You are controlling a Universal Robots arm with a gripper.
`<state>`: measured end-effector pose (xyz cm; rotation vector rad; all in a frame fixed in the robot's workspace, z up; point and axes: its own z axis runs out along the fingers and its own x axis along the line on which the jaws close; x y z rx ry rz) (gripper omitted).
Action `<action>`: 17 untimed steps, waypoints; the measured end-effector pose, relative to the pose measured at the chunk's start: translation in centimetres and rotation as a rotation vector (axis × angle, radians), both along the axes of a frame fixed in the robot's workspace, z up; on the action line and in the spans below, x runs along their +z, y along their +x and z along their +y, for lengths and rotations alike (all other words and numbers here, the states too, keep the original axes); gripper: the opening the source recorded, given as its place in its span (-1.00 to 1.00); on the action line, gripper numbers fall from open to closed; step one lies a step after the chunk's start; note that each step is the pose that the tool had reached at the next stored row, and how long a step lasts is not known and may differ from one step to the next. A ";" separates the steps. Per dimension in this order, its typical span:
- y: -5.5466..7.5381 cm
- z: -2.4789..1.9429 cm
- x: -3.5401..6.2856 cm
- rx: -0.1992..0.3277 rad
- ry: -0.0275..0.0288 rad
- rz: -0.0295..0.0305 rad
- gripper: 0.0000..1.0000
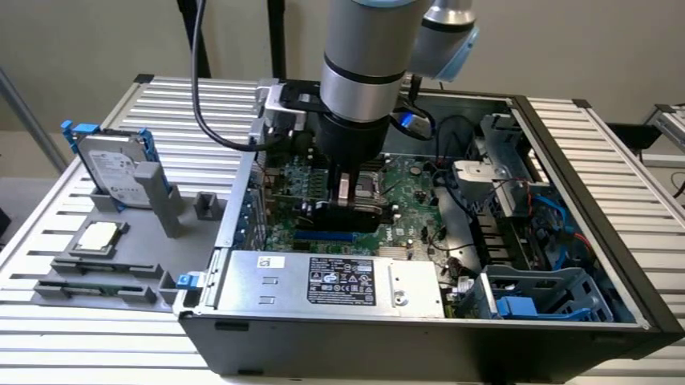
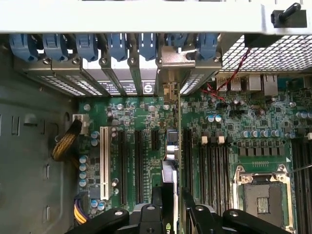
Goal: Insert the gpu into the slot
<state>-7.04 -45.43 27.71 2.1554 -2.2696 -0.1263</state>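
Observation:
The gpu shows edge-on in the wrist view as a thin dark card standing upright over the green motherboard, between the black expansion slots and the memory slots. My gripper is shut on it, one black finger on each side. In the exterior view the gripper reaches down into the open case. A stretch of the blue slot shows just below it. The card hides the slot in the wrist view, and I cannot tell whether the card is seated.
A silver power-supply box lies at the case's front. The CPU socket sits beside the memory slots. Blue bracket latches line the rear wall. Yellow cables lie beside the board. A hard drive stands outside on a rack.

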 end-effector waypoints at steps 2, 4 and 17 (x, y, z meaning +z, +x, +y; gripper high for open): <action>0.0 0.00 -0.14 0.000 -0.0002 0.0000 -0.48; -0.1 0.01 -0.30 0.000 -0.0002 -0.0001 -0.48; -0.3 0.14 -0.61 0.013 -0.0002 0.0002 -0.48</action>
